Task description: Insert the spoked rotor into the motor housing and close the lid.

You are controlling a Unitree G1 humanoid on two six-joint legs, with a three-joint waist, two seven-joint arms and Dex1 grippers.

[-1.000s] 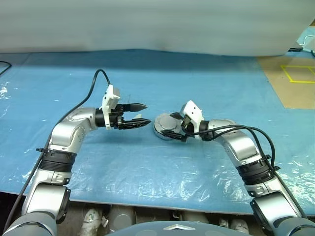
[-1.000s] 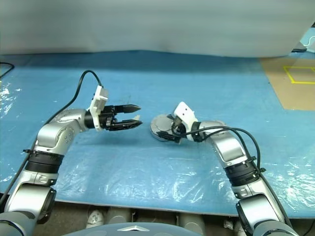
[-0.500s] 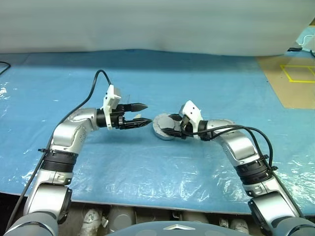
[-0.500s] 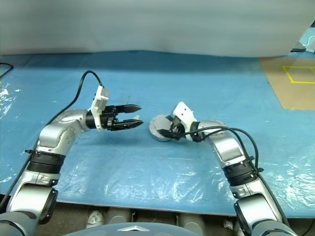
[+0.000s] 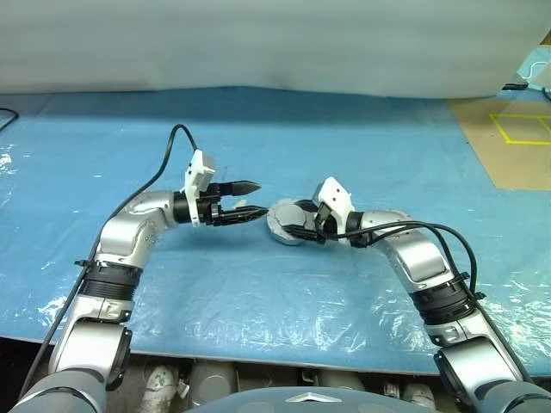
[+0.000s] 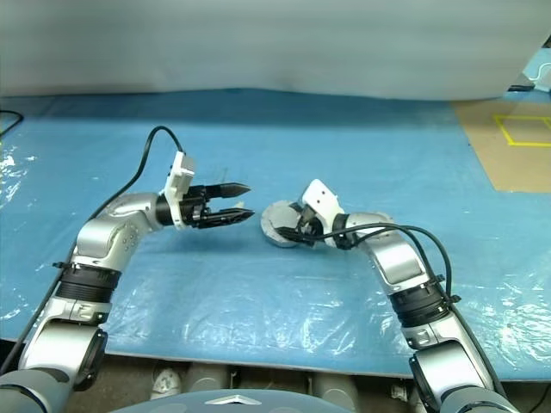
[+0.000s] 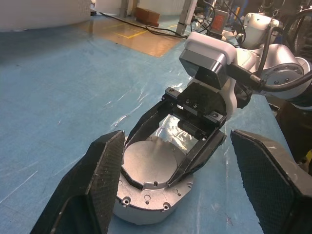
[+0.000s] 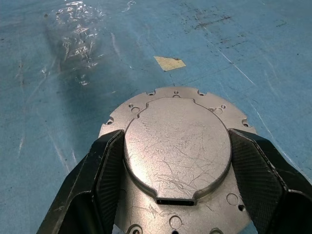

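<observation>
Left eye view: the housing (image 5: 288,221) sits on the blue worktop (image 5: 362,155) at mid-frame, the right pincer (image 5: 303,225) reaching it from 3 o'clock with its fingers either side of the raised top, the left pincer (image 5: 250,200) hovering open just at 9 o'clock of it, apart. Left wrist view: a squat silver can (image 7: 148,187) with a flat plate on top, the right pincer's black fingers straddling that plate. Right wrist view: the lid (image 8: 178,148) looks plain scratched metal, shut flat on a flange with bolt holes; whether the fingers press it I cannot tell. No windings or rotor show, so insertion and closing look done; letting go appears left.
</observation>
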